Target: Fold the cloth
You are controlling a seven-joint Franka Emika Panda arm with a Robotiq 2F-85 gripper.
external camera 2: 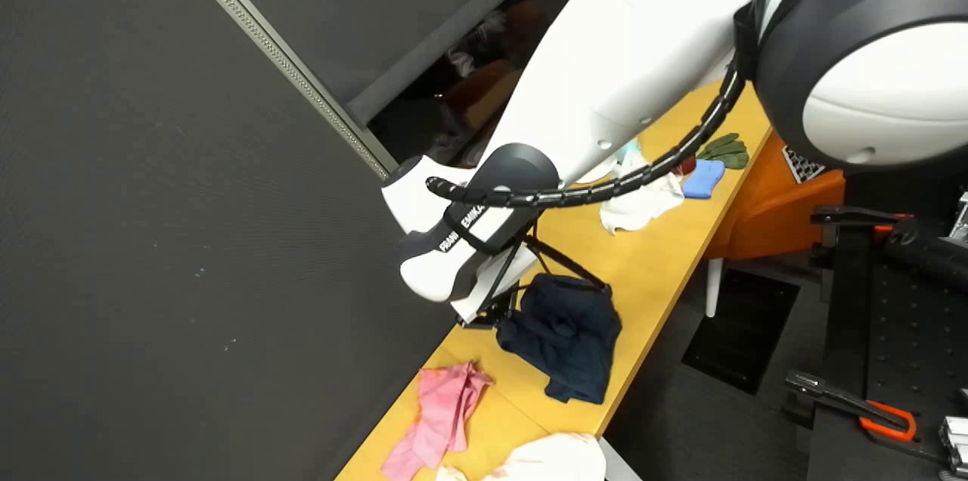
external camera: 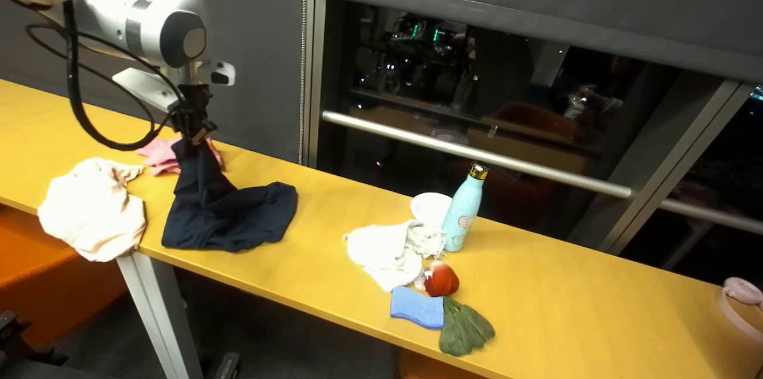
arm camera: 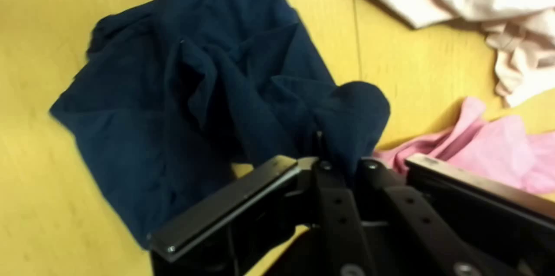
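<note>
The dark navy-blue cloth (external camera: pixel 232 221) lies rumpled on the table, with one part pulled up into a raised peak. It also shows in an exterior view (external camera 2: pixel 578 337) and in the wrist view (arm camera: pixel 208 89), where its folds spread to the left and top. My gripper (external camera: pixel 197 133) is above the table at the top of this peak, shut on the cloth. In the wrist view the fingers (arm camera: pixel 344 167) are close together with navy fabric running between them. In an exterior view the gripper (external camera 2: pixel 488 314) is partly hidden behind the arm, and its fingertips do not show clearly.
A pink cloth (external camera: pixel 160 155) lies behind the gripper, and a cream-white cloth (external camera: pixel 95 212) hangs over the table's front edge. Along the table are a white cloth (external camera: pixel 387 251), a bowl (external camera: pixel 430 206), a bottle (external camera: pixel 464 212), a red object (external camera: pixel 442 279), a blue sponge (external camera: pixel 417 307) and green leaves (external camera: pixel 464 328).
</note>
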